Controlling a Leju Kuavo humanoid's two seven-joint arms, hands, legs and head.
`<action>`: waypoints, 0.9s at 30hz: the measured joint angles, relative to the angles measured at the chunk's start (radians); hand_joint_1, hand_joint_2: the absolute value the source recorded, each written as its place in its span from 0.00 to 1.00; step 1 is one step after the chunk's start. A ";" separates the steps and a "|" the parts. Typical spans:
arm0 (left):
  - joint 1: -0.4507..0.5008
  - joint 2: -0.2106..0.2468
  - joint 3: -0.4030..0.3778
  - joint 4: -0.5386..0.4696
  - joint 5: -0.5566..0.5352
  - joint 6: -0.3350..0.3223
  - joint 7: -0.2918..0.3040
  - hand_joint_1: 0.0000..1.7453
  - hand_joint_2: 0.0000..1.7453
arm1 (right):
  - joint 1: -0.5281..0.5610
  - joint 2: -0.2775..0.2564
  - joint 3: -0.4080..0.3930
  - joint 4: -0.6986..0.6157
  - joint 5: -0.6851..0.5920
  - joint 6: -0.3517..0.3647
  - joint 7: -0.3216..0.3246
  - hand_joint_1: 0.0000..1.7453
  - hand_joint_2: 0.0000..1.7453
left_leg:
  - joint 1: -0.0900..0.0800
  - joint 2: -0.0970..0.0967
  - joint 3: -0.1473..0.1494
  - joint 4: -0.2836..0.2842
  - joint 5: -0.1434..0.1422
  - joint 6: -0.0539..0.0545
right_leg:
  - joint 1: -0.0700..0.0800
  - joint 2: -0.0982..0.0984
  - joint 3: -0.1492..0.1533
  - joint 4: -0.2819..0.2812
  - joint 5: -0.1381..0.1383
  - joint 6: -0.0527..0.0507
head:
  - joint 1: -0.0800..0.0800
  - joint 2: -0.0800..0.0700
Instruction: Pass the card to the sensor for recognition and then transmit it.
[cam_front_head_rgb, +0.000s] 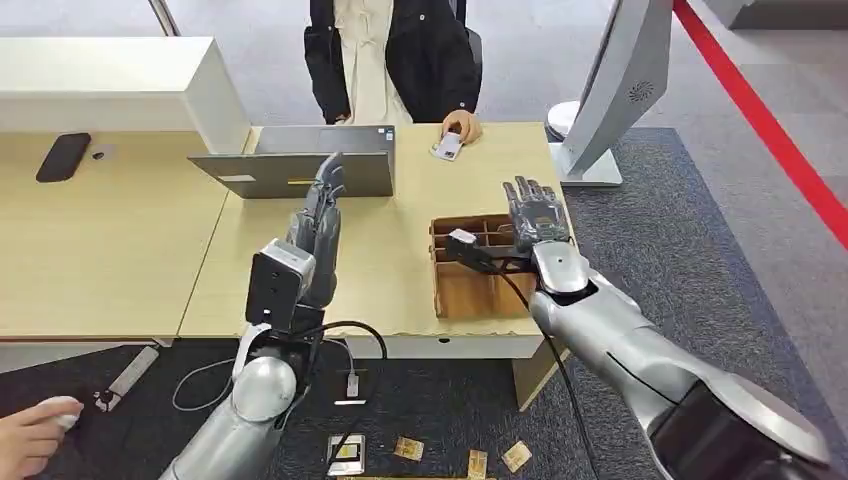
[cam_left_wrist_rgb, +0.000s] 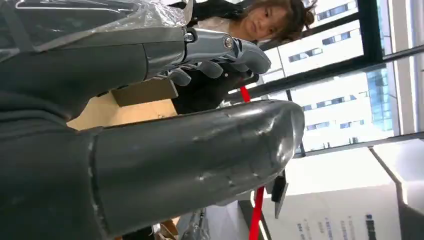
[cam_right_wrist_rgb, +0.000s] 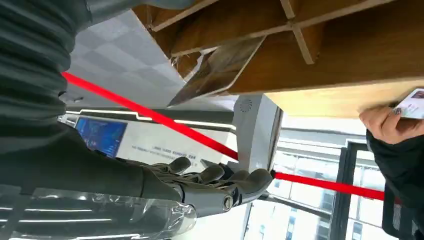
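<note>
Across the table a person's hand presses a white card (cam_front_head_rgb: 449, 146) onto the tabletop; its edge also shows as the card (cam_right_wrist_rgb: 413, 102) in the right wrist view. My right hand (cam_front_head_rgb: 535, 212) hovers with fingers spread and holds nothing, just above the far right part of a wooden divided box (cam_front_head_rgb: 480, 285). In the right wrist view that hand (cam_right_wrist_rgb: 210, 182) is apart from the box (cam_right_wrist_rgb: 310, 45), where another card (cam_right_wrist_rgb: 215, 72) leans in a compartment. My left hand (cam_front_head_rgb: 322, 205) stands upright, fingers straight, empty, beside the grey laptop (cam_front_head_rgb: 300, 165). Its fingers (cam_left_wrist_rgb: 220, 50) are extended.
A white standing terminal (cam_front_head_rgb: 620, 80) rises off the table's far right corner. A black phone (cam_front_head_rgb: 63, 156) lies on the left desk. Several cards (cam_front_head_rgb: 410, 448) and cables litter the dark carpet below. Another person's hand (cam_front_head_rgb: 35, 430) shows at the lower left.
</note>
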 joint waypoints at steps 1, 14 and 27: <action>0.000 0.000 0.000 0.000 0.000 -0.001 0.000 0.00 0.00 | -0.001 0.000 0.000 0.000 0.001 0.000 0.000 0.00 1.00 | 0.000 0.000 0.000 0.000 0.000 0.000 | 0.000 0.000 0.000 0.000 0.000 0.000 | 0.000 0.000; 0.001 -0.003 0.000 0.000 0.000 -0.001 -0.002 0.00 0.00 | -0.013 0.002 0.000 0.000 0.004 0.004 -0.009 0.00 1.00 | 0.000 0.000 0.000 0.000 0.000 0.000 | 0.000 0.000 0.000 0.000 0.000 0.000 | 0.000 0.000; 0.011 -0.003 0.001 0.000 -0.006 0.006 -0.002 0.00 0.00 | -0.014 0.013 0.001 0.000 0.011 0.020 -0.009 0.67 1.00 | 0.000 0.000 0.000 0.000 0.000 0.000 | 0.000 0.000 0.000 0.000 0.000 0.000 | 0.000 0.000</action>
